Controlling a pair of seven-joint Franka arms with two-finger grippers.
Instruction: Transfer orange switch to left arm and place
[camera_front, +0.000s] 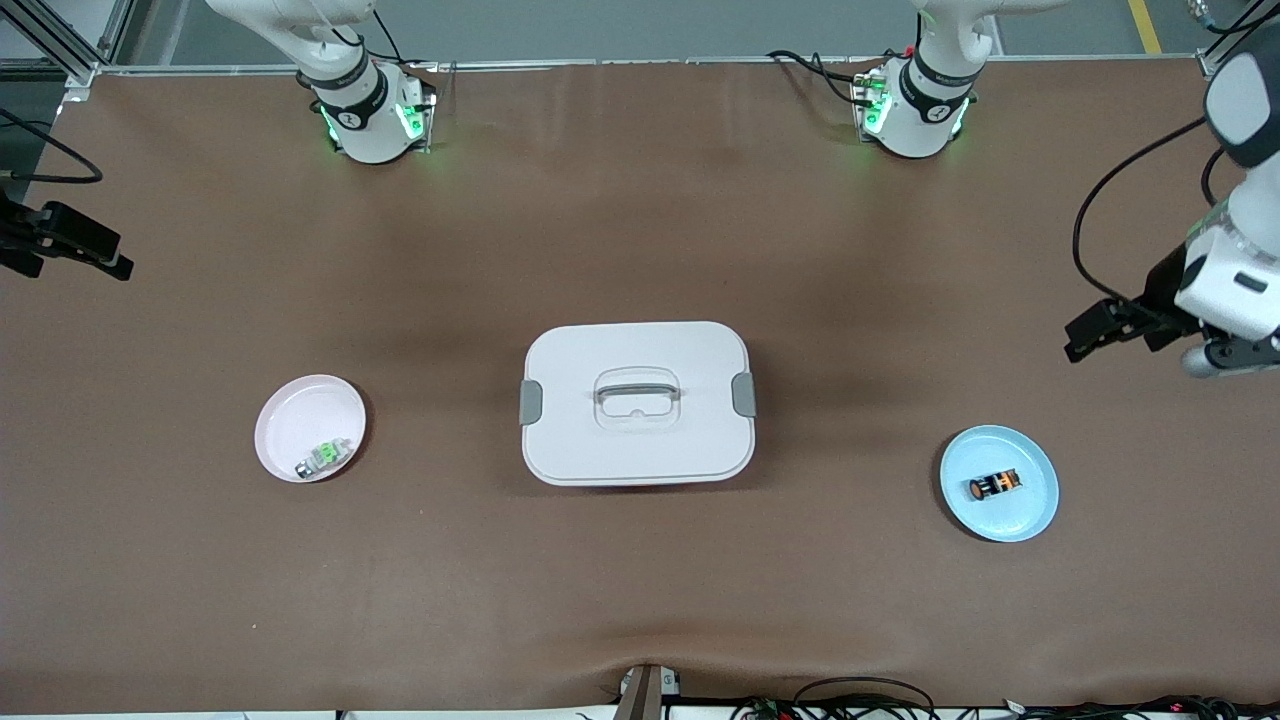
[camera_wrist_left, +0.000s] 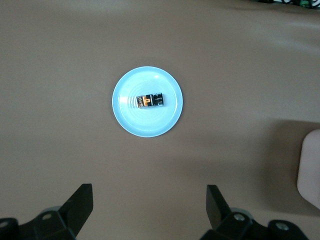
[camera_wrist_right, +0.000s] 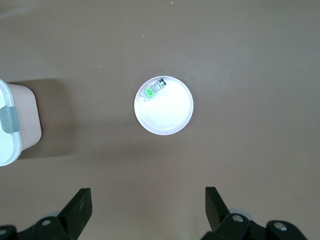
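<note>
Blue plate: a round pale-blue plate (camera_front: 1030, 510) lies nearest the camera, toward the left arm's end of the brown worktop (camera_front: 640, 600).
Orange switch: the orange switch (camera_front: 994, 486) lies on its side in the middle of the blue plate, untouched.
Box: the white lidded box (camera_front: 637, 440) sits mid-worktop, between the two plates (squarely on the straight line across).
Pink plate: the pink plate (camera_front: 300, 415), toward the right arm's end, holds a small green-and-silver part (camera_front: 324, 458).
Left pincer: the left pincer (camera_wrist_left: 149, 210) hangs released and empty above the worktop beside the blue plate.
Right pincer: the right pincer (camera_wrist_right: 148, 210) hangs released and empty, high over its own end.
Risks: the switch is tiny and rounded, so an off-centre pinch may roll it or tip the plate; a low carry could strike the box handle; a poorly aligned handover could drop it.
</note>
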